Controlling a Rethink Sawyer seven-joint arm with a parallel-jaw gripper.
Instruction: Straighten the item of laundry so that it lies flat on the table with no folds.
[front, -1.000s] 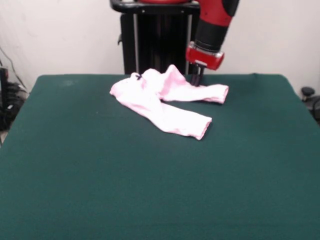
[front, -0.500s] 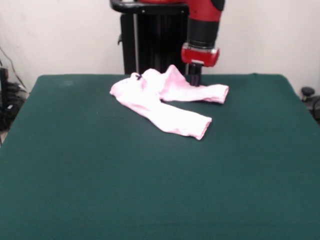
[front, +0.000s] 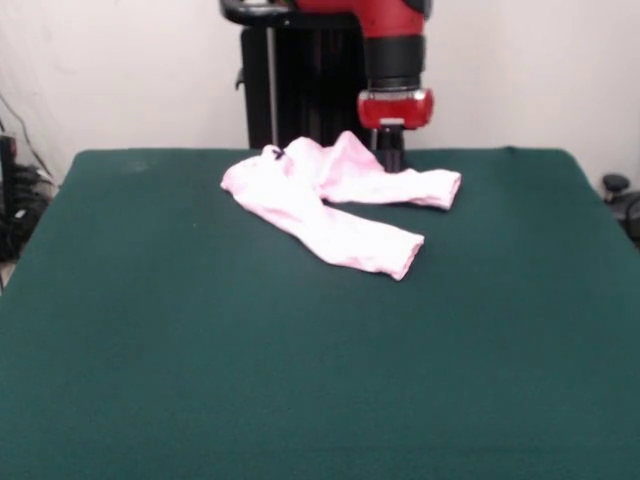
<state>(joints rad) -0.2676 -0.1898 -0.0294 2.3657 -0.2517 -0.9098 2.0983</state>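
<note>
You had no brand, label or writing to read anywhere in this view; the arm (front: 392, 45) showed only plain red and black casing.

The item of laundry (front: 335, 202) was a pair of small pale pink trousers, lying toward the far side of the table (front: 300, 380), slightly left of centre to centre. One leg ran toward you and to the right, ending in a cuff that turned up a little at its near end. The other leg stretched right along the far side, its cuff slightly lifted. The waist end sat bunched at the far left, with a raised fold of cloth standing up in the middle of the garment and a tiny dark bow (front: 276, 153) at the waistband. It was not flat: creases and a hump remained where the two legs met.

The gripper (front: 390, 158) stood just behind the far leg, right of the raised fold, with its red collar above it. Its lower end was hidden by the pink cloth, and it was closed, but you could not tell whether it had hold of the fabric. The arm's upper part was cut off by the top edge.
</note>
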